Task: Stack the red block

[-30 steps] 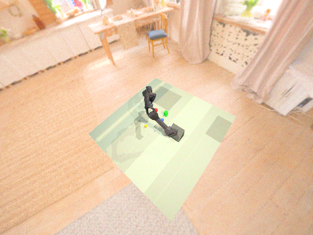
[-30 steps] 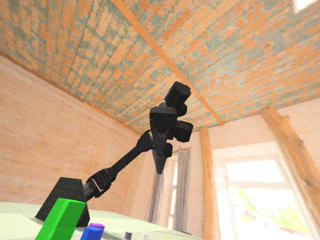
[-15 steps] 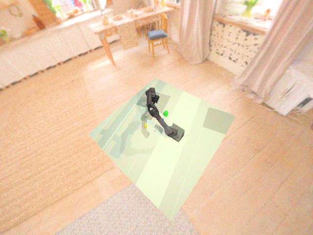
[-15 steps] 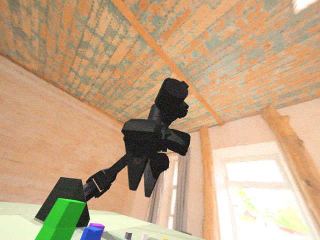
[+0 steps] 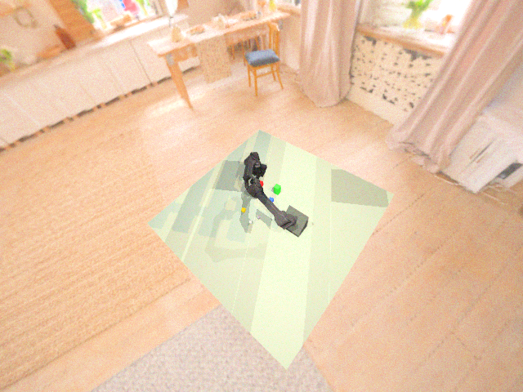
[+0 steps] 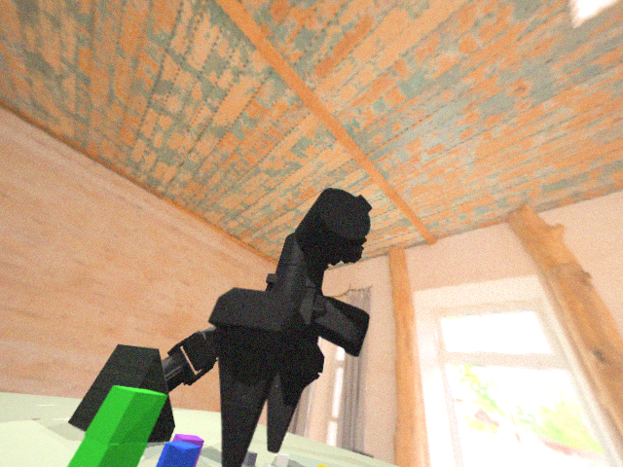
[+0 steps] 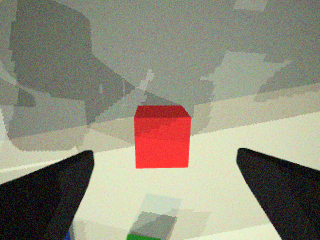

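The tool (image 7: 162, 200) is held wide open and nothing is gripped by it. The red block (image 7: 162, 136) is seen on the tabletop (image 5: 270, 287), between the two fingers and apart from them. The green tower (image 6: 121, 422) is placed nearby.

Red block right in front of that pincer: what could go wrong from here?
1. The open pincer holds nothing yet; closing off-centre could push the red block away instead of gripping it.
2. The green tower stands close by, with the arm low beside it, so a careless swing might topple it.
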Controlling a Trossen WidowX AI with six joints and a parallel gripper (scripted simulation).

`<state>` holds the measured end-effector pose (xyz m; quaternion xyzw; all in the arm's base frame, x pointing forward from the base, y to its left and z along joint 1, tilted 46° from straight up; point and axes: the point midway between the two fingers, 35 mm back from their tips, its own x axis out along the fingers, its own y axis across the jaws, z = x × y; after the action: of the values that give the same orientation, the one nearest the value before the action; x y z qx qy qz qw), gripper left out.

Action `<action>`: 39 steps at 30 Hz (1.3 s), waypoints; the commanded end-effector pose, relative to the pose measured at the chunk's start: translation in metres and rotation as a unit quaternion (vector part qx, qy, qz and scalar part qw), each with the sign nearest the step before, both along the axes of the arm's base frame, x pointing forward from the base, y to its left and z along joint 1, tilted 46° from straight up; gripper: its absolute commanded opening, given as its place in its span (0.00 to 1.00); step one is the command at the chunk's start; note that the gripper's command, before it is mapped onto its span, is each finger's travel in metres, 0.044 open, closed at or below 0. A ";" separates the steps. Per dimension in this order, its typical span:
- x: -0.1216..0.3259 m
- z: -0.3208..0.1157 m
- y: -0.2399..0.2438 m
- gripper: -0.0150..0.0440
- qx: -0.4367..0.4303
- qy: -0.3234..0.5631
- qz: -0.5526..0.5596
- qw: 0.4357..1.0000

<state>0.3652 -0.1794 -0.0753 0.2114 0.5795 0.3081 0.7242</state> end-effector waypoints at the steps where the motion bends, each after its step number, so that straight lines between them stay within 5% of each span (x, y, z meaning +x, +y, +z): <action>1: 0.001 0.000 0.002 1.00 0.000 -0.003 -0.005 1.000; 39: 0.007 -0.031 0.033 1.00 0.001 -0.004 -0.005 1.000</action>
<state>0.3734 -0.1480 -0.1055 0.2089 0.5756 0.3055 0.7292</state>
